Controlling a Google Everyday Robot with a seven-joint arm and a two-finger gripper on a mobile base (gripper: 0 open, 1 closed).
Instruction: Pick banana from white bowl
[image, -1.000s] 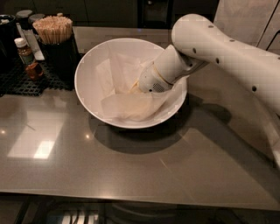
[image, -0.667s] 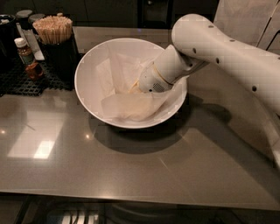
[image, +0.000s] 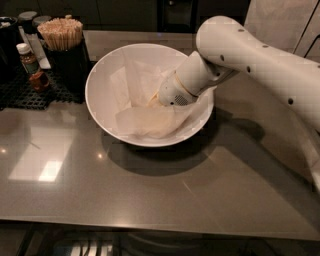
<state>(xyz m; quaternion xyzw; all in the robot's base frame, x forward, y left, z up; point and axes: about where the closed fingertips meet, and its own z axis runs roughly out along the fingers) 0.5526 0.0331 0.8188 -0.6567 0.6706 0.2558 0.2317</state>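
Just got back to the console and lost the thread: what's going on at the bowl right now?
The robot's white arm reaches in from the right, and its gripper is down inside the large round white bowl, among the crinkled white paper lining. The yellow banana cannot be made out; the wrist and paper cover that spot, so a grasp is not confirmed. The bowl sits on the grey countertop, with a dark holder of wooden sticks behind it to the left.

Gripper low inside the white bowl, white arm crossing and blocking the bowl's right rim, crinkled paper covering its floor, 1 stick holder and 1 small bottle standing close at left rear, grey counter open in front
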